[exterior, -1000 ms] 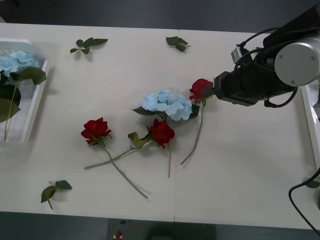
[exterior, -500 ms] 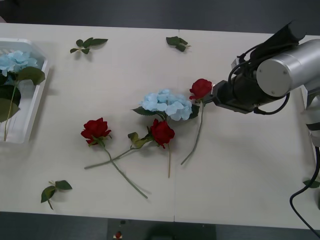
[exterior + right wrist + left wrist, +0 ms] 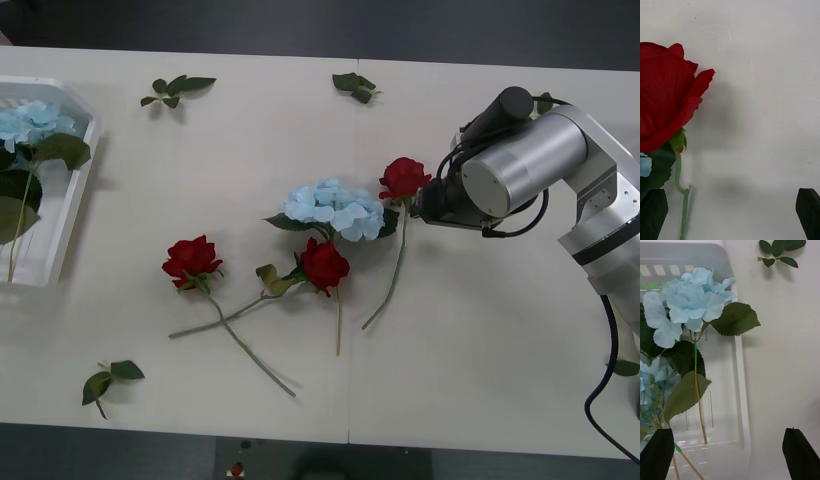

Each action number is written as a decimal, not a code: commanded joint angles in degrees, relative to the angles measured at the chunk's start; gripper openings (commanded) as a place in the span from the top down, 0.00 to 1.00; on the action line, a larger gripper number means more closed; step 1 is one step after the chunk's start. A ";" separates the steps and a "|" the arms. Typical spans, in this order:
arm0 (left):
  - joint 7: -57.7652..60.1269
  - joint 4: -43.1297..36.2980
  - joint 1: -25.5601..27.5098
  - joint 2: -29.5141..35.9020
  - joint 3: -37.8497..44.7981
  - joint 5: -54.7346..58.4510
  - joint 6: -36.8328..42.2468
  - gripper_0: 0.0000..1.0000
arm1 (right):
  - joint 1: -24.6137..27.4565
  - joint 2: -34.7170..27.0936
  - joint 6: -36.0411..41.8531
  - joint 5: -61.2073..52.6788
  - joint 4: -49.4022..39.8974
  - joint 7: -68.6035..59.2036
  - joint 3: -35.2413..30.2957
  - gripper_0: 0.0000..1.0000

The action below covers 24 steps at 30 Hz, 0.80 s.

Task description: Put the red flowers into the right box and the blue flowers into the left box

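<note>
No legible text, label, brand, number or sign appears on the desk (image 3: 300, 400), the flowers, the tray or the robot arm in any view.

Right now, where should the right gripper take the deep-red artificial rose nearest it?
On the thin green stem just below the deep-red artificial rose's bloom, coming from above. The stem lies flat and slim; the right gripper is open but offset, so it should shift toward the stem first.
</note>
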 commanded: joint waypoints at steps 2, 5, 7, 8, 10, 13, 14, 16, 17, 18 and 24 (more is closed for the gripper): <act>4.09 -8.06 -0.30 -5.41 -0.05 -7.92 0.16 0.17 | -2.34 2.76 -3.11 3.05 4.10 -1.90 -0.44 0.00; 7.43 -11.75 -0.30 -8.49 -0.67 -11.97 0.51 0.17 | -2.69 3.90 -4.78 4.46 6.12 -2.07 0.09 0.00; 10.06 -14.92 -0.30 -10.86 -1.55 -15.31 1.39 0.17 | -2.78 4.61 -5.75 5.43 7.09 -2.07 0.36 0.00; 11.47 -16.59 -0.30 -12.00 -2.07 -16.98 2.10 0.17 | -2.78 4.96 -6.10 5.87 7.44 -2.07 0.53 0.00; 13.84 -19.31 -0.39 -13.76 -2.87 -19.35 4.12 0.17 | -2.78 5.40 -6.36 6.57 7.88 -2.16 0.79 0.00; 18.50 -23.71 -0.39 -16.22 -4.45 -21.99 7.72 0.17 | -2.78 6.19 -6.54 7.45 8.23 -2.16 0.88 0.00; 20.61 -25.20 -0.30 -17.10 -5.15 -22.69 9.22 0.16 | -2.78 6.45 -6.54 7.80 8.32 -2.16 0.88 0.00; 25.09 -27.40 -0.39 -18.51 -6.56 -23.22 11.59 0.16 | -2.78 6.98 -6.45 7.98 8.67 -2.07 0.88 0.00; 27.03 -28.36 -0.39 -18.86 -7.35 -23.30 12.47 0.16 | -2.78 7.24 -6.45 8.24 8.76 -2.07 0.97 0.00; 28.78 -29.24 -0.30 -19.30 -8.14 -23.57 13.26 0.15 | -2.78 7.42 -6.54 8.42 8.84 -1.99 1.06 0.00; 41.18 -33.90 -0.30 -21.94 -13.59 -24.89 18.18 0.11 | -2.78 8.47 -8.21 9.65 10.51 -2.16 2.03 0.00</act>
